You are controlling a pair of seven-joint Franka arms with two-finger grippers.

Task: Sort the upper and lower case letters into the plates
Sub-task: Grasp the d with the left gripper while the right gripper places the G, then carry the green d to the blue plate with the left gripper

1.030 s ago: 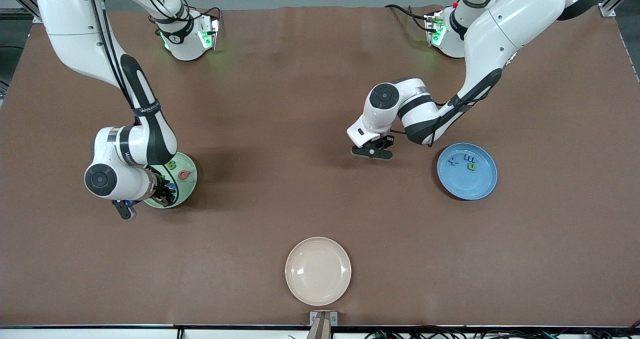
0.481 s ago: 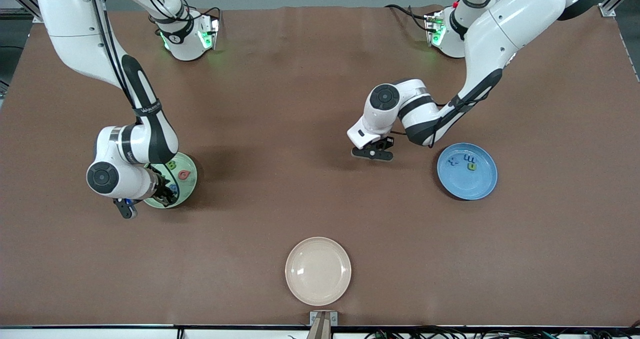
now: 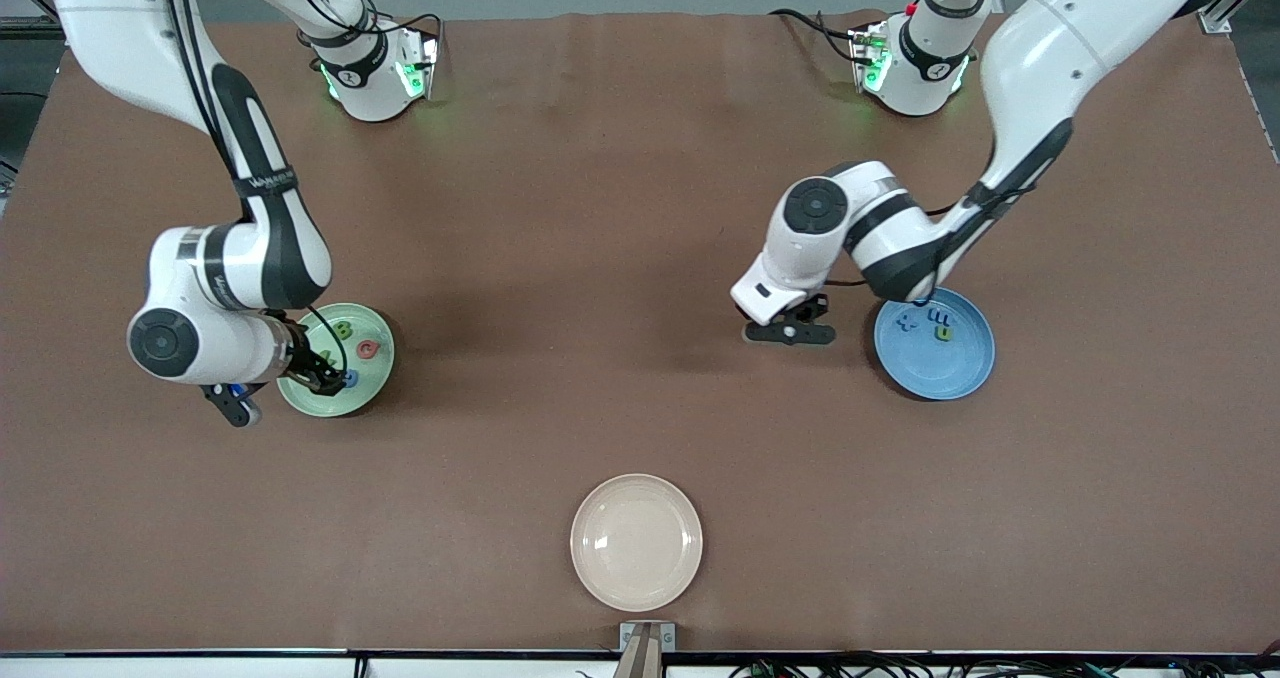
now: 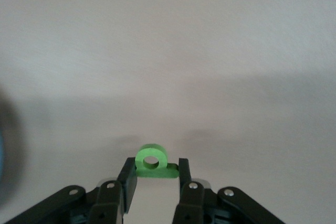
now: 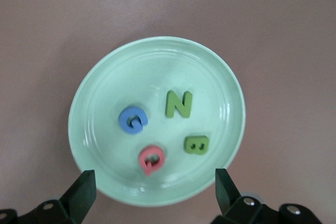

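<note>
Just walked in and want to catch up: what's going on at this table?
Two arms are sorting toy letters into plates. The left gripper is shut on a green letter, over bare table beside the blue plate, which holds three letters. The right gripper is open above the pale green plate, where G, N, B and Q lie. A cream plate sits nearest the front camera.

Both arms have glossy white shells with black joint bands and round dark caps; black cables trail along them, and green lights glow at the bases. Silver screws stud the black finger linkages.
</note>
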